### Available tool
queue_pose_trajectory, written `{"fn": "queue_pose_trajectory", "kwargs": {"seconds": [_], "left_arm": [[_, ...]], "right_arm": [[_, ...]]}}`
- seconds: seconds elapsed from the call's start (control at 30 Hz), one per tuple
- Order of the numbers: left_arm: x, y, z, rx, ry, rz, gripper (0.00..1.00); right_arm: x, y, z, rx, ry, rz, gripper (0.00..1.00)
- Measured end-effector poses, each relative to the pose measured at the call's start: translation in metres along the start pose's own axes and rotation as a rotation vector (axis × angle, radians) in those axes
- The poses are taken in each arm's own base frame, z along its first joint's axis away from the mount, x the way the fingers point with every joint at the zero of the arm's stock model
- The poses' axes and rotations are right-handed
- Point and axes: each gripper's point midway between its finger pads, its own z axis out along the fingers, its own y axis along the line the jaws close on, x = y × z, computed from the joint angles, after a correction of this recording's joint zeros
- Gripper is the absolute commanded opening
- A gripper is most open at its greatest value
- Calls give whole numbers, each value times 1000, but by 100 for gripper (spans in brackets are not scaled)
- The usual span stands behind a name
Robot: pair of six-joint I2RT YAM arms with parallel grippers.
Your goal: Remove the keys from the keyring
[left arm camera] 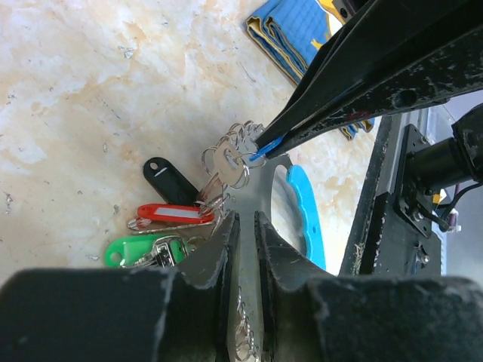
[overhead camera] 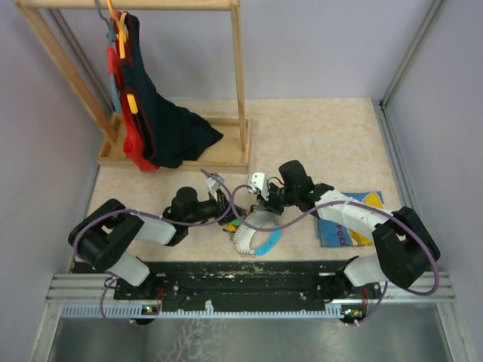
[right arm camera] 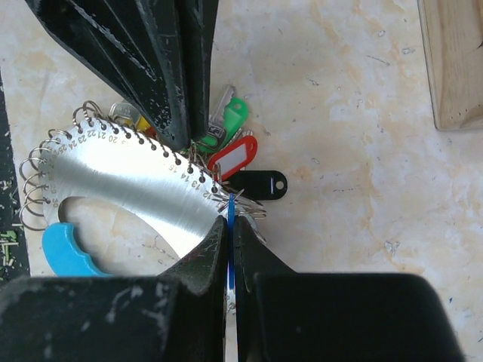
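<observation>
Right pincer (right arm camera: 229, 222) clamped on blue key (right arm camera: 231, 204), seen edge-on. Left pincer (left arm camera: 247, 219) narrowly apart astride keyring (right arm camera: 143, 188) rim; grip cannot be told. Its numbers read only in right wrist view; green, red, black keys (left arm camera: 170, 213) lie beside it on tabletop (left arm camera: 75, 90)

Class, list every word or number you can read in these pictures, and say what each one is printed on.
"24 23 22 21 20" and "14 13": stamped along the holed edge of the silvery metal plate; its other numbers are hidden or blurred.
"POK": red letters on the blue folded cloth; the rest is too small to read.
White label of the red key tag: nothing readable.
</observation>
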Motion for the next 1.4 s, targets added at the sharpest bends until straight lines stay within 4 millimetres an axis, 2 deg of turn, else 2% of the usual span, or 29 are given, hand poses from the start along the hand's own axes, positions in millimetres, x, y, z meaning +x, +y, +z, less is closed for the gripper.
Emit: {"fn": "queue_pose_trajectory", "kwargs": {"seconds": [0.27, 0.53, 0.7, 0.73, 0.8, 0.93, 1.1, 1.23, 1.4], "left_arm": [[6, 9, 7, -4, 13, 45, 28], [-6, 12, 5, 5, -46, 252, 29], [-14, 5, -14, 17, -162, 421, 52], [-15, 5, -18, 12, -183, 443, 53], [-14, 8, -24, -6, -209, 472, 53], [-7, 18, -28, -32, -191, 485, 53], [-11, 25, -31, -40, -193, 509, 51], [-17, 35, -37, -54, -200, 531, 48], [-31, 41, -46, -67, -231, 565, 45]], "right_arm": [[-2, 7, -3, -29, -5, -6, 0], [-11, 8, -10, -41, -18, -40, 0], [-24, 2, -15, -37, -32, -87, 0], [-27, 0, -17, -37, -36, -99, 0], [-36, -5, -21, -49, -46, -125, 0], [-60, -27, -27, -75, -64, -214, 0], [-78, -52, -21, -132, -42, -362, 0], [-80, -62, -10, -213, -10, -455, 0], [-60, -54, -2, -305, 35, -515, 0]]}}
